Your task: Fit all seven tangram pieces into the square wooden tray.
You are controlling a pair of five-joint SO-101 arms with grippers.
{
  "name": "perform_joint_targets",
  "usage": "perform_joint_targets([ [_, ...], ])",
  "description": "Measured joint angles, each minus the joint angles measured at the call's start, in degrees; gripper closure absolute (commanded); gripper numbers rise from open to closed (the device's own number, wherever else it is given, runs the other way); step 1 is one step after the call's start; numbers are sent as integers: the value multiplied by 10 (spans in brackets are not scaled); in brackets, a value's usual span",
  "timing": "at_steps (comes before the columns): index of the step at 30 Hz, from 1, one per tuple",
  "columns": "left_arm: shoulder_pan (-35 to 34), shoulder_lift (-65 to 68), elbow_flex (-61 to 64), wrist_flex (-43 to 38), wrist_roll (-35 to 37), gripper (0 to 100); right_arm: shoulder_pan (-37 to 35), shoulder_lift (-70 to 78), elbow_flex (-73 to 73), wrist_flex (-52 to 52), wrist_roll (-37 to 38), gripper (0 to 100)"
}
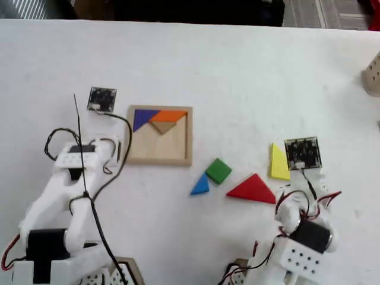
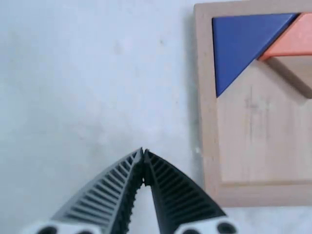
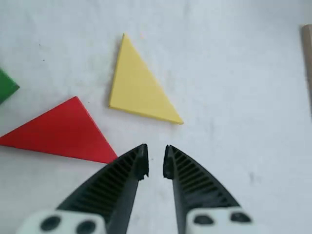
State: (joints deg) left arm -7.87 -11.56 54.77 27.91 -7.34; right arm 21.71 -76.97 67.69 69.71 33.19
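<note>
The square wooden tray [image 1: 189, 136] [image 2: 207, 122] holds a blue triangle [image 1: 142, 118] [image 2: 239, 44], an orange piece [image 1: 170, 115] [image 2: 295, 36] and a brown triangle [image 1: 164, 126] [image 2: 295, 73] along its far side. My left gripper [image 2: 143, 155] [image 1: 119, 151] is shut and empty, just off the tray's left edge. A yellow triangle [image 1: 278, 161] [image 3: 139, 87], a red triangle [image 1: 252, 189] [image 3: 63, 131], a green square [image 1: 218, 170] [image 3: 6, 85] and a small blue triangle [image 1: 200, 185] lie on the table. My right gripper [image 3: 156, 160] hovers slightly open near the yellow and red triangles.
A small circuit board [image 1: 102, 99] with black cables is mounted on my left arm, left of the tray. A perforated wooden object [image 1: 371, 74] stands at the right edge of the white table [image 1: 237, 71]. A wooden edge [image 3: 307, 68] shows in the right wrist view.
</note>
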Motion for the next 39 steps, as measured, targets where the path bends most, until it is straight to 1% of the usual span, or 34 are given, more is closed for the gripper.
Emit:
perform_joint_targets([
  [4,-3,0,0,-1,0,976,-79,160,-119,60,0,935],
  [7,-4,0,2,-13,0,976,-141,273,-178,75,-4,935],
  [11,-9,0,2,-29,-1,976,-216,370,-227,76,-50,933],
  [13,-20,0,2,-32,-1,976,-258,400,-250,76,-71,894],
  [16,-35,0,2,-49,-1,976,-324,440,-279,76,-106,788],
  [18,-44,0,2,-57,1,974,-363,469,-291,74,-118,738],
  [20,-51,0,2,-60,18,941,-401,503,-292,60,-118,731],
  [22,-57,0,2,-61,40,876,-429,542,-291,32,-118,745],
  [25,-66,0,2,-61,62,802,-436,604,-282,-18,-108,768],
  [33,-69,0,2,-61,84,798,-435,699,-282,-103,6,772],
  [39,-69,0,2,-61,84,798,-434,740,-282,-108,62,772],
])
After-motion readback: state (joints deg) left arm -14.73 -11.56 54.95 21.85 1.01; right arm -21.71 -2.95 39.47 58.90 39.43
